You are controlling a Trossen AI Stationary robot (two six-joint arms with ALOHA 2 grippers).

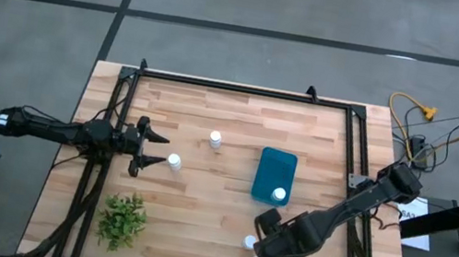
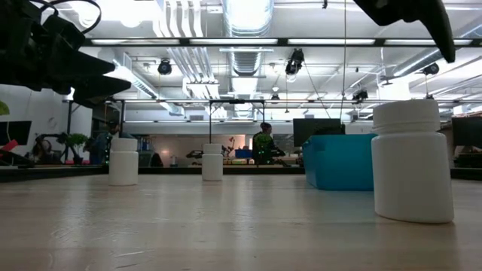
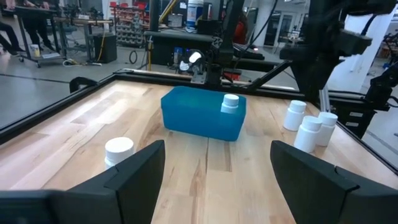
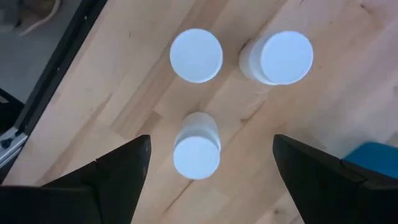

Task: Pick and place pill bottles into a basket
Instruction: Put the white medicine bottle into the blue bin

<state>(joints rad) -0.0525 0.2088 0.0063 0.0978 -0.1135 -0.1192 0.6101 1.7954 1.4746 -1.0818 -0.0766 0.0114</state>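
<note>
The teal basket (image 1: 275, 172) stands right of the table's middle with one white pill bottle (image 1: 279, 194) upright inside it. Two bottles (image 1: 215, 139) (image 1: 174, 162) stand upright left of it. Three more (image 4: 196, 55) (image 4: 283, 58) (image 4: 196, 152) stand in a cluster near the front; only two of them (image 1: 250, 241) show in the high view. My right gripper (image 4: 211, 149) hangs open above this cluster, pointing down, its fingers on either side of the nearest bottle, touching nothing. My left gripper (image 1: 154, 149) is open and level at the left, its fingertips just short of a bottle (image 3: 119, 149).
A green leafy plant (image 1: 122, 220) lies at the front left. A black metal frame (image 1: 245, 88) runs along the table's edges. Bare wood lies between the left bottles and the basket. Cables (image 1: 413, 117) lie beyond the far right corner.
</note>
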